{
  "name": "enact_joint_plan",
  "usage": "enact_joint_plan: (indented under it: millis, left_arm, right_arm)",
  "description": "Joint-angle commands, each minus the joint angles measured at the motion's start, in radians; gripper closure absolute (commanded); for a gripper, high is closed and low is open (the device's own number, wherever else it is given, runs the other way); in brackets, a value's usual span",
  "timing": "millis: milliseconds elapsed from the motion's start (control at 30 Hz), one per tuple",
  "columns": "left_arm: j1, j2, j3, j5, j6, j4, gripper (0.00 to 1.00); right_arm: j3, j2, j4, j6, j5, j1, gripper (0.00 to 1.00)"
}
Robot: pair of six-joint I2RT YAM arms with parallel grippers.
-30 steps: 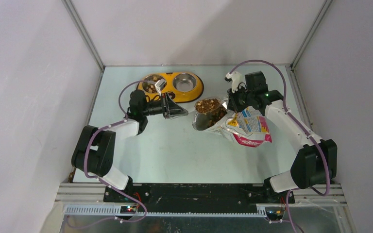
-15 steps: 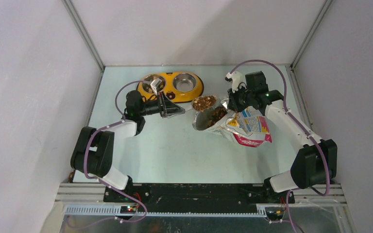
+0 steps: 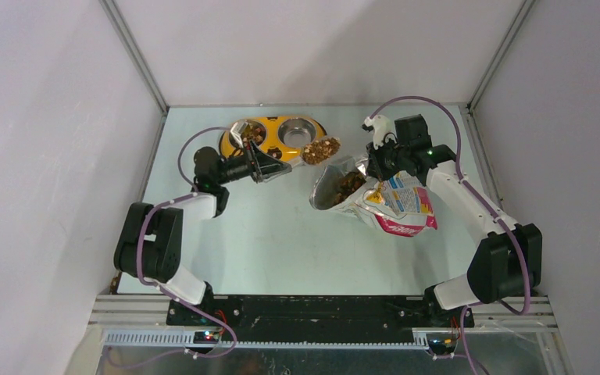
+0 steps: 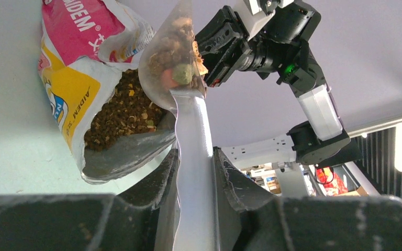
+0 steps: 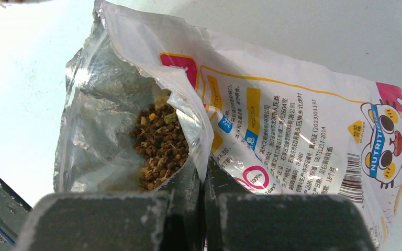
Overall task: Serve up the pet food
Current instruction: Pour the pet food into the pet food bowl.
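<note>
My left gripper (image 3: 280, 167) (image 4: 193, 162) is shut on the handle of a translucent scoop (image 3: 319, 150) (image 4: 174, 63). The scoop is heaped with pet food and hangs beside the right edge of the yellow feeder (image 3: 272, 153). The feeder's left bowl (image 3: 251, 134) holds kibble and is partly hidden by my wrist. Its right steel bowl (image 3: 298, 133) looks bare. The open bag (image 3: 394, 205) (image 5: 277, 115) lies on its side with pet food (image 3: 347, 186) (image 5: 159, 144) showing in its mouth. My right gripper (image 3: 372, 173) (image 5: 204, 178) is shut on the bag's upper rim.
The feeder stands near the back wall. Side walls close in the table (image 3: 281, 242) at left and right. My right arm (image 4: 272, 42) rises just behind the scoop in the left wrist view.
The loaded scoop has moved up and left from over the bag's mouth to the feeder's right edge, with the left arm drawing back. The right arm and the bag stayed still.
</note>
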Motion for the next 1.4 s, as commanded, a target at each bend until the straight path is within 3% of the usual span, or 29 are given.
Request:
enact_joint_plan:
  millis: [0, 300, 567, 1367]
  left_arm:
    - [0.018, 0.007, 0.015, -0.038, -0.029, 0.085, 1.00]
    - [0.047, 0.033, 0.041, -0.065, -0.002, 0.045, 1.00]
    - [0.074, 0.046, 0.114, -0.115, 0.185, -0.188, 1.00]
    - [0.124, 0.293, 0.285, -0.167, 0.222, -0.176, 1.00]
  right_arm:
    - [-0.001, 0.004, -0.030, -0.017, 0.076, -0.027, 1.00]
    - [-0.002, 0.005, -0.031, -0.018, 0.075, -0.027, 1.00]
    - [-0.002, 0.006, -0.031, -0.018, 0.075, -0.028, 1.00]
    - [-0.001, 0.006, -0.030, -0.018, 0.072, -0.025, 1.00]
